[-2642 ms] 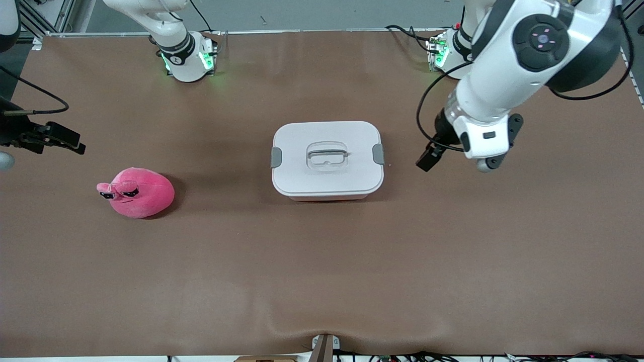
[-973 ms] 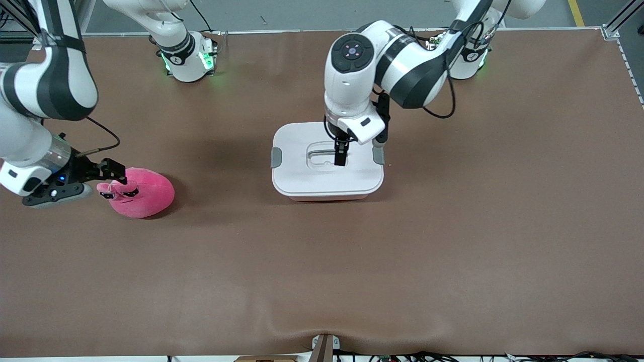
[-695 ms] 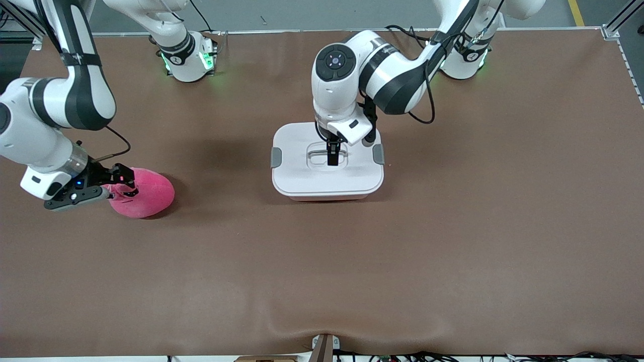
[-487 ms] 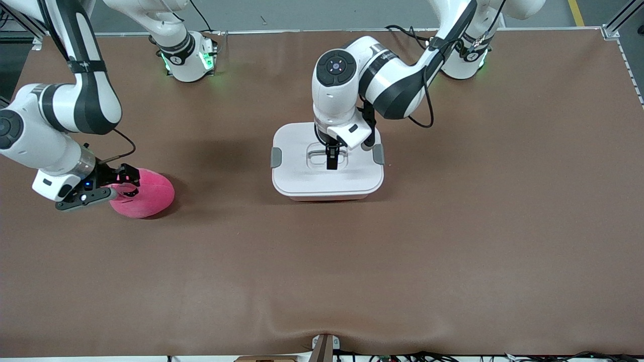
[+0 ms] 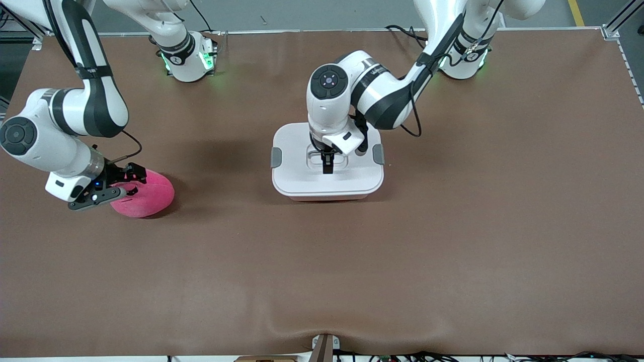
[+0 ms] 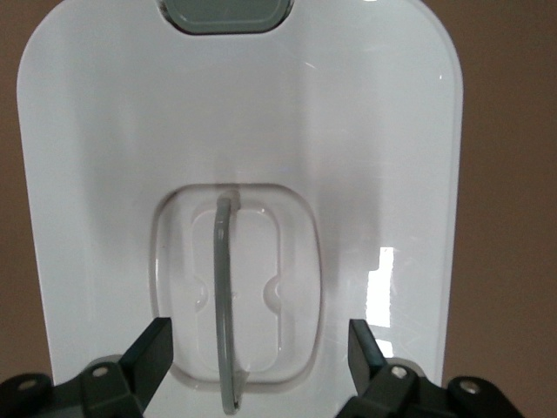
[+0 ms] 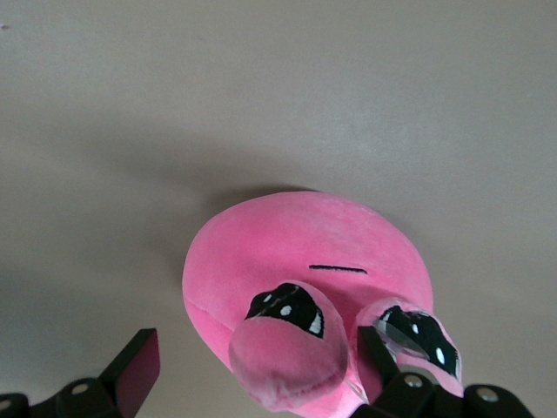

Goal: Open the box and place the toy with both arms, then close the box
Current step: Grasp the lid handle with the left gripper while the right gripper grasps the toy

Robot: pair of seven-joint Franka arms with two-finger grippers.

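Covering the whole front view, the brown table point(image 5: 453, 241) carries only two loose things: the box point(image 5: 327, 166) at the centre of the frame and the toy point(image 5: 148, 193) at the left middle, well apart from each other. Two arm bases with green lights stand along the upper edge, and some cables show at the bottom edge.

Over the box, the left arm reaches in from the upper right, and its wrist hides part of the lid's upper half. The left hand point(image 5: 327, 163) hangs directly over the lid's grey handle point(image 6: 224, 300). In the left wrist view its fingers point(image 6: 150, 353) stand spread wide, one on each side of the recess, gripping nothing. The handle stands up from that recess.

The box is closed, its white lid point(image 6: 365, 148) seated on the tub, with a grey clip point(image 5: 275, 157) on each short side. One clip point(image 6: 230, 14) shows at the edge of the left wrist view. What the box holds cannot be seen. A thin strip of pink tub shows beneath the lid's lower edge.

At the left of the frame, the right arm bends down, and the right hand point(image 5: 132, 176) is at the toy's face end, covering that end in the front view. In the right wrist view its fingers point(image 7: 139, 366) are released and spread to either side of the toy point(image 7: 305, 252), one close against a bulging black eye point(image 7: 416, 333).

The toy is a round hot-pink plush ball with two protruding eyes and a thin stitched line.
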